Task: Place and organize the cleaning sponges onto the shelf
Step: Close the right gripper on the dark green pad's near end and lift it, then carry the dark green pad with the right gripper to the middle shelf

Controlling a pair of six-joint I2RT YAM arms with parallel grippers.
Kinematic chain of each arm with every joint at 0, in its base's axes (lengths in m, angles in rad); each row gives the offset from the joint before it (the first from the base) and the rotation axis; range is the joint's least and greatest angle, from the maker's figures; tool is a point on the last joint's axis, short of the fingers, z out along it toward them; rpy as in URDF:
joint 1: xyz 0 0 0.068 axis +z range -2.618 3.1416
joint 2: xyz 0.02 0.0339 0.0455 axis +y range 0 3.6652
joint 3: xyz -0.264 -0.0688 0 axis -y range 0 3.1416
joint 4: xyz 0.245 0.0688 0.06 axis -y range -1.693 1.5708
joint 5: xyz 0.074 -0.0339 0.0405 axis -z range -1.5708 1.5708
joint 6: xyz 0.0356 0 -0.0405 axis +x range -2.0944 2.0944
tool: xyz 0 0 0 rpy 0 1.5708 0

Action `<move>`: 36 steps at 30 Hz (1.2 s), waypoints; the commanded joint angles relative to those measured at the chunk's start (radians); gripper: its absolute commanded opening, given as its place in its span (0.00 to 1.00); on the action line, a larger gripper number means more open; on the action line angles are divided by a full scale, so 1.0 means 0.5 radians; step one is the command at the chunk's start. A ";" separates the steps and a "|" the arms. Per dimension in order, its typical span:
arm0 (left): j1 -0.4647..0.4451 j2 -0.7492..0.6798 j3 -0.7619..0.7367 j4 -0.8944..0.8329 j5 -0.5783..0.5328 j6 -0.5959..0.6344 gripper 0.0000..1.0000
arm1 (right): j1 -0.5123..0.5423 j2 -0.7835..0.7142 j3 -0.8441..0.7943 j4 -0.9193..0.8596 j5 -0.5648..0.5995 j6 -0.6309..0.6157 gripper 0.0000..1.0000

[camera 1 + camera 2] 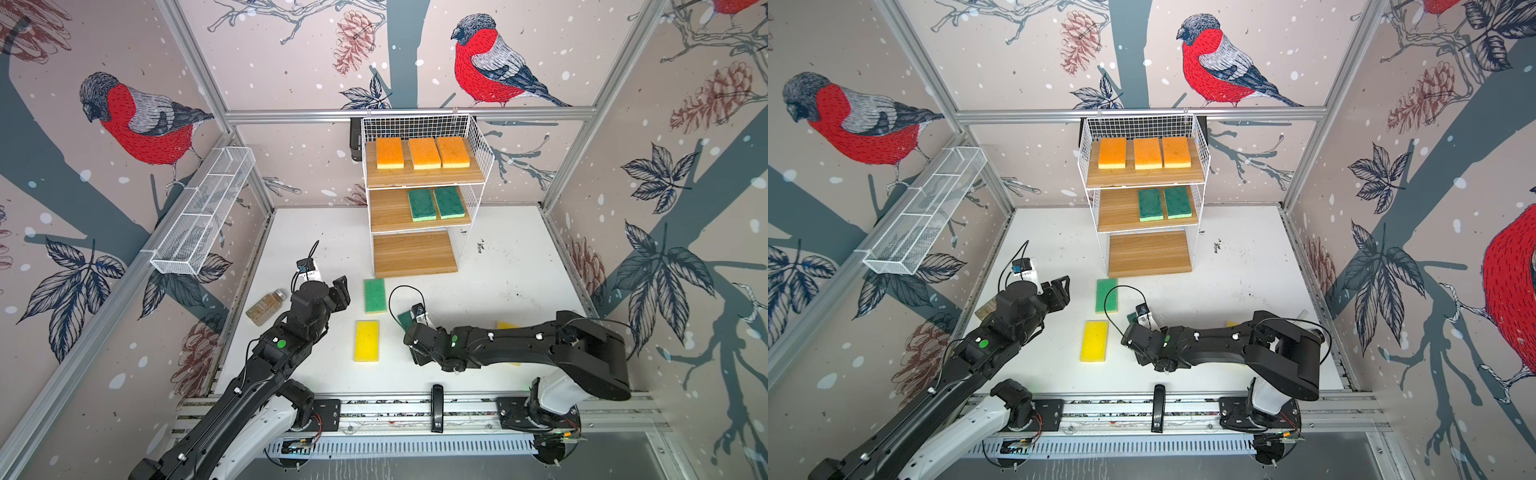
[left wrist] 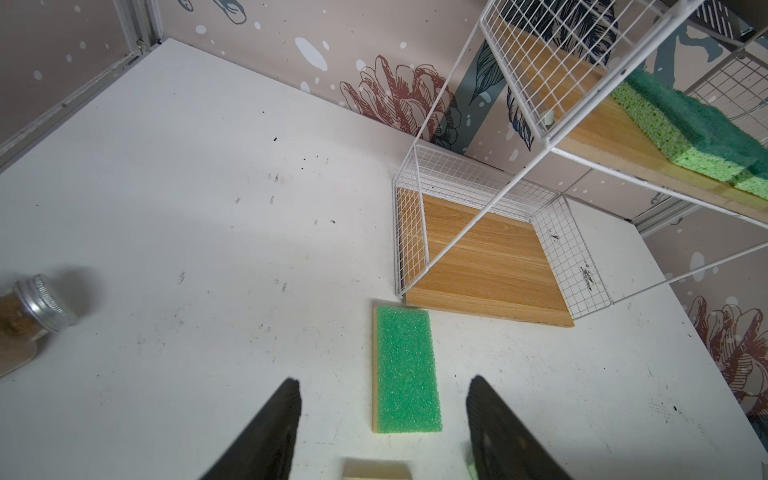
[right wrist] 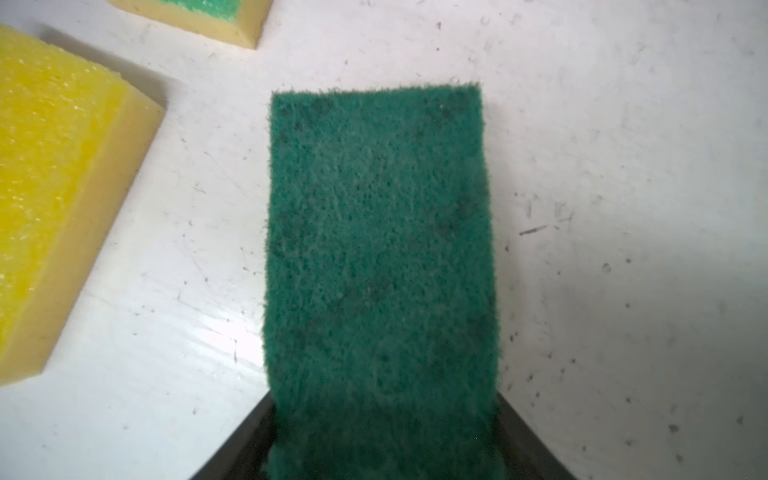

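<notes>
- Table [image 1: 519, 270]: white and scuffed. It carries the shelf and all loose stock.
- Shelf [image 1: 415, 253]: a wire rack with three stepped wooden boards, standing at the middle of the table's far edge. The stock appears sorted one colour to a board.
- Left tool [image 1: 341, 291]: jaws apart and empty, poised near the table's left side. It faces the light green sponge, probably as the next pick.
- Right tool [image 3: 382, 424]: jaws pressed against both long sides of the dark green sponge [image 3: 378, 249], scouring face up, around mid-table. The side grip likely keeps the sponge flat for sliding onto a board.
- Three orange sponges [image 1: 424, 153]: a row that fills the top board.
- Two green sponges [image 1: 422, 204]: on the middle board towards its right, so the left slot is free, seemingly for a third green one.
- Light green sponge [image 1: 375, 295]: on the table just before the bare bottom board, scouring face up.
- Yellow sponge [image 1: 366, 340]: flat on the table towards its near edge.
- Second yellow sponge [image 1: 507, 325]: mostly hidden under the right arm.
- Jar [image 1: 266, 307]: lying by the table's left edge, apart from the sponges.
</notes>
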 commanded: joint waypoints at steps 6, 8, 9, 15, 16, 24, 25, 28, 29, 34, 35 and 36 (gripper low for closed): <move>0.004 -0.022 0.027 -0.068 -0.083 0.004 0.64 | -0.036 -0.119 0.042 0.024 0.045 -0.019 0.63; 0.005 -0.022 0.039 -0.079 -0.094 0.011 0.64 | -0.050 -0.153 0.061 0.013 0.055 -0.026 0.63; 0.004 -0.026 0.046 -0.086 -0.095 0.011 0.64 | -0.059 -0.174 0.078 0.002 0.058 -0.029 0.63; 0.005 -0.034 0.074 -0.101 -0.108 0.026 0.64 | -0.092 -0.297 0.191 -0.080 0.129 -0.051 0.63; 0.006 -0.038 0.078 -0.103 -0.111 0.029 0.64 | -0.104 -0.316 0.209 -0.090 0.141 -0.049 0.63; 0.004 -0.032 0.098 -0.096 -0.118 0.053 0.64 | -0.202 -0.451 0.368 -0.135 0.206 -0.040 0.65; 0.004 -0.030 0.101 -0.093 -0.119 0.057 0.64 | -0.215 -0.456 0.396 -0.134 0.215 -0.054 0.65; 0.004 -0.028 0.113 -0.084 -0.122 0.066 0.64 | -0.244 -0.449 0.475 -0.136 0.252 -0.097 0.65; 0.004 -0.028 0.112 -0.083 -0.122 0.068 0.64 | -0.254 -0.442 0.506 -0.137 0.261 -0.110 0.65; 0.003 -0.020 0.125 -0.073 -0.128 0.088 0.64 | -0.279 -0.406 0.629 -0.126 0.299 -0.178 0.66; 0.004 -0.023 0.127 -0.072 -0.128 0.091 0.64 | -0.286 -0.402 0.651 -0.114 0.307 -0.195 0.66; 0.003 -0.020 0.129 -0.068 -0.128 0.092 0.64 | -0.292 -0.396 0.666 -0.103 0.315 -0.208 0.66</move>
